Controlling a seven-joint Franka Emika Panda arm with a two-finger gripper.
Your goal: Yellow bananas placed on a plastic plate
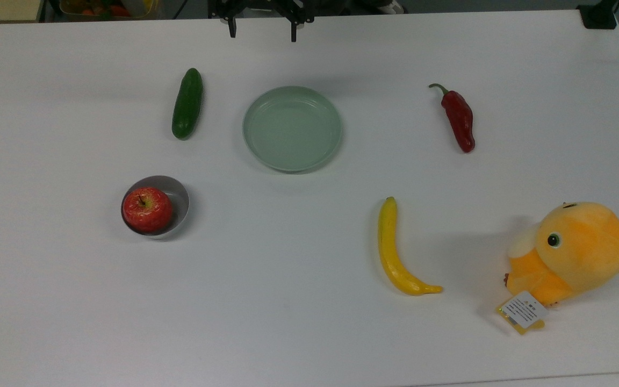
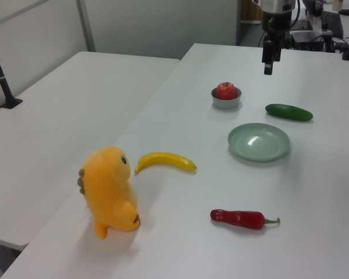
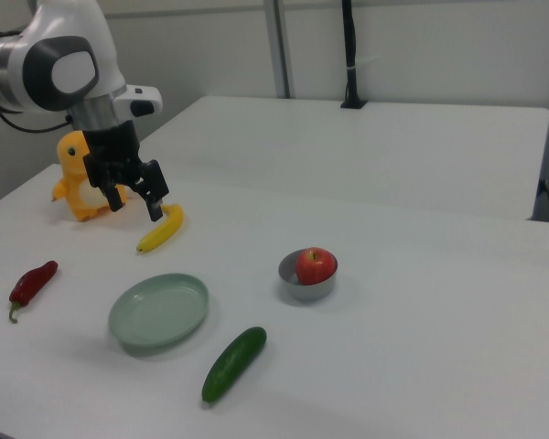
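1. On the table point(image 1: 299, 333), going left to right in the top view: apple point(image 1: 146, 209) in its bowl point(image 1: 180, 200), cucumber point(image 1: 187, 103), plate point(image 1: 292, 128) (bare), banana point(image 1: 395, 252), pepper point(image 1: 459, 118), plush point(image 1: 573, 251).
2. The gripper point(image 1: 262, 29) hangs at the far edge, fingers spread, holding nothing.
3. Best approach: pinch the banana mid-body, across its curve.
4. Nothing blocks the way to the plate; the plush sits nearest.

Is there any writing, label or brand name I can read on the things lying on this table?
Plush toy's tag: a white tag with a small orange mark and lines of dark print, too small to read.
No other text shows on the banana, plate, cucumber, red pepper, apple or grey bowl.
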